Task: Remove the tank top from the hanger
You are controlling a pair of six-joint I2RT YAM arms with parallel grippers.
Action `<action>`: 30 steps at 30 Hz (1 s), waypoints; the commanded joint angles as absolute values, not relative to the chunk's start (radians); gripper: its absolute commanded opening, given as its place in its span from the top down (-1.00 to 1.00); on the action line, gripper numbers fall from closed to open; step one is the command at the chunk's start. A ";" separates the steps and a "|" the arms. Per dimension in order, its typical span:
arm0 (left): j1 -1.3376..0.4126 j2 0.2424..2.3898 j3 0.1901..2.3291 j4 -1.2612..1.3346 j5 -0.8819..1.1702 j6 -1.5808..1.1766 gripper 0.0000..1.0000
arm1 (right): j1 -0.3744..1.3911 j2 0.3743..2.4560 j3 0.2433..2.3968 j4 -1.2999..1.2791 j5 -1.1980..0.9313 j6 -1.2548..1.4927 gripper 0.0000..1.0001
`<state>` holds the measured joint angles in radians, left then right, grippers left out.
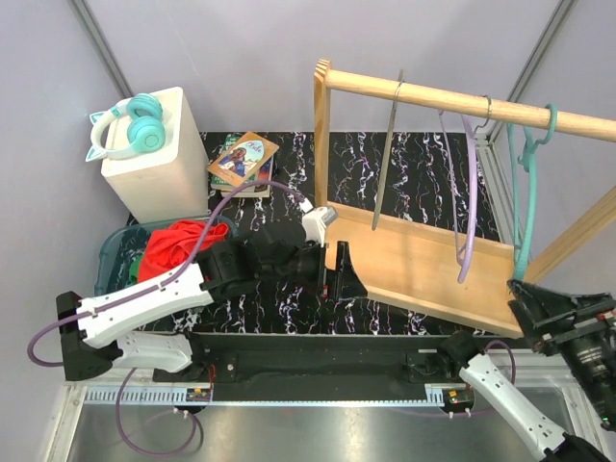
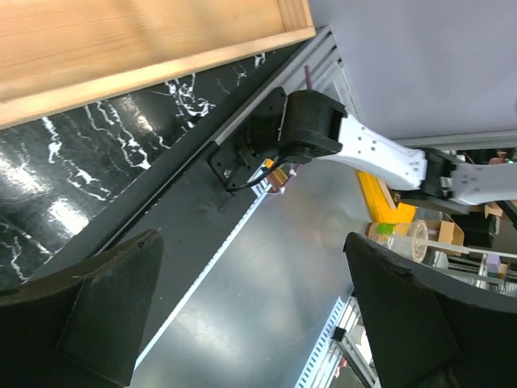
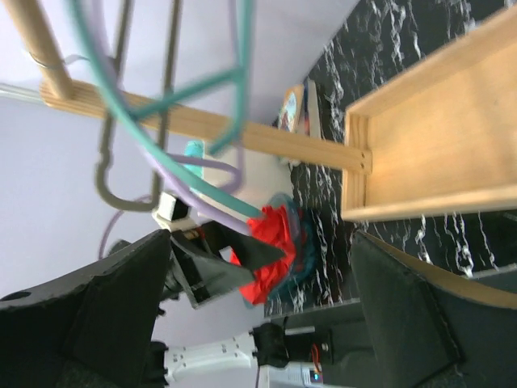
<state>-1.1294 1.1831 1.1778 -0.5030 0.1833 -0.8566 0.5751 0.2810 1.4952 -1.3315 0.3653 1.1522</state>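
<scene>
Red tank top (image 1: pixel 173 245): heaped in teal bin (image 1: pixel 108 252), left of wooden rack (image 1: pixel 433 96), on no hanger. Left gripper (image 1: pixel 345 274): fingers spread, holding nothing, right of the bin, apart from the cloth. Right gripper (image 1: pixel 535 306): spread, holding nothing, beneath teal hanger (image 1: pixel 525 192), well apart from the garment. Book (image 1: pixel 243 162): cover lettering too small to read.

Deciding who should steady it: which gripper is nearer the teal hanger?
Right. The right gripper sits just below the teal hanger's lower end; the left gripper is across the rack's wooden base, at its left end.
</scene>
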 commanded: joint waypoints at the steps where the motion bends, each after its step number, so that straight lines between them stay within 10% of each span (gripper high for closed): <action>1: -1.134 1.160 1.165 -0.380 0.193 -0.891 -0.98 | 0.584 0.193 1.310 -1.510 0.240 1.304 -0.99; 16: -1.080 0.901 0.818 -0.351 0.112 -1.014 -0.98 | 0.584 0.224 0.516 -0.743 -0.215 1.296 -0.99; 30: -0.959 0.496 0.073 0.417 0.226 -1.391 -0.98 | 0.584 0.411 0.079 0.110 -0.495 1.437 -0.99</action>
